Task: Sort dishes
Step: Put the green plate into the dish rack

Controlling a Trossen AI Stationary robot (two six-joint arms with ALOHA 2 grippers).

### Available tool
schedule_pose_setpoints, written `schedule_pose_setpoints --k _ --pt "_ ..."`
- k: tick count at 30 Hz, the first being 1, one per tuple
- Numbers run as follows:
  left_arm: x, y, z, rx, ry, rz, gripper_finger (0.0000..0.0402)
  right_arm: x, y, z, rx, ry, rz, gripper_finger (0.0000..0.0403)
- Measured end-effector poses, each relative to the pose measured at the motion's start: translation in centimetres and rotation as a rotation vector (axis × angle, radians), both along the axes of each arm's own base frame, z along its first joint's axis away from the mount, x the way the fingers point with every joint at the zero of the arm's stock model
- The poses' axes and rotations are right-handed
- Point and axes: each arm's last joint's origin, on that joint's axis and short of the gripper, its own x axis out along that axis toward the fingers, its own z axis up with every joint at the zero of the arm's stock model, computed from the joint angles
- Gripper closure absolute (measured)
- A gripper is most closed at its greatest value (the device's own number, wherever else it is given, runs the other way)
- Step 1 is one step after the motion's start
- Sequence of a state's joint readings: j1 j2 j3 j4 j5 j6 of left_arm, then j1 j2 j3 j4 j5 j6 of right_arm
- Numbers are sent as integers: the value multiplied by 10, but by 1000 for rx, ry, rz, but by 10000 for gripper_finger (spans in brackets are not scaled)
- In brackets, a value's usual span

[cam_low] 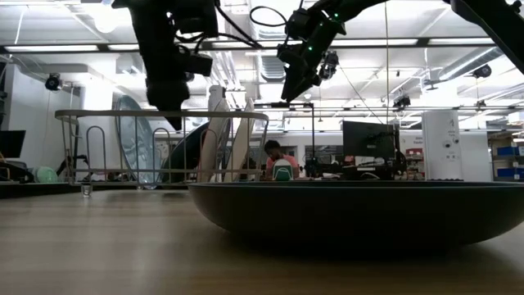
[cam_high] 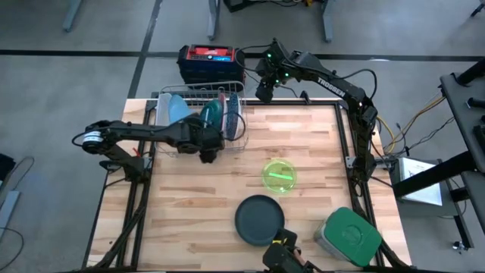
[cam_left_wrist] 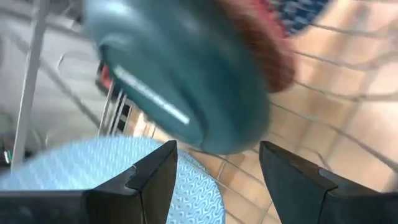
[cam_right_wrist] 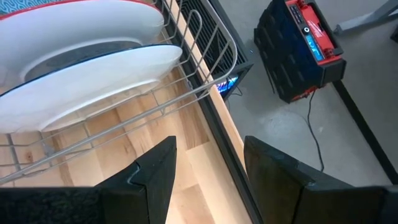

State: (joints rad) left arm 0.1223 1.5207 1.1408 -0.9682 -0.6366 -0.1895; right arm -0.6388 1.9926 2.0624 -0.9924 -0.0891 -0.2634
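Observation:
A wire rack (cam_high: 198, 127) at the table's far left holds dishes on edge: a light blue plate (cam_high: 178, 110), a dark teal bowl (cam_high: 211, 114), a reddish plate (cam_high: 222, 102) and white plates (cam_right_wrist: 93, 74). My left gripper (cam_high: 209, 152) hovers at the rack's near side, open. The teal bowl (cam_left_wrist: 186, 68) and the blue plate (cam_left_wrist: 93, 162) are just ahead of its fingers. My right gripper (cam_high: 264, 92) hangs open above the table's far edge, right of the rack. A lime green bowl (cam_high: 279, 174) and a dark plate (cam_high: 259, 220) lie flat on the table.
A grey container with a green lid (cam_high: 348, 235) stands at the near right corner. A black and red box (cam_high: 211, 62) sits on the floor beyond the far edge. Bare wood lies between the rack and the lime bowl.

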Motion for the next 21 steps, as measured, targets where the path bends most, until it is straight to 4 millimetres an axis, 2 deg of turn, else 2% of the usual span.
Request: schedule_pose_setpoints --k 3,8,11,16,21 --pt "1 1 2 -6 42 -96 185 0 0 -1 -8 8 15 224" --pt "-1 2 12 17 17 -155 185 0 0 -2 -15 19 31 224" --pt "-4 1 27 36 -67 -182 185 -1 0 -4 -26 37 58 224" --pt "-13 0 54 -28 -256 -276 185 -4 -1 -7 -44 84 114 224" --pt "-19 3 61 -93 -325 -291 185 -10 -3 -9 9 80 178 224"
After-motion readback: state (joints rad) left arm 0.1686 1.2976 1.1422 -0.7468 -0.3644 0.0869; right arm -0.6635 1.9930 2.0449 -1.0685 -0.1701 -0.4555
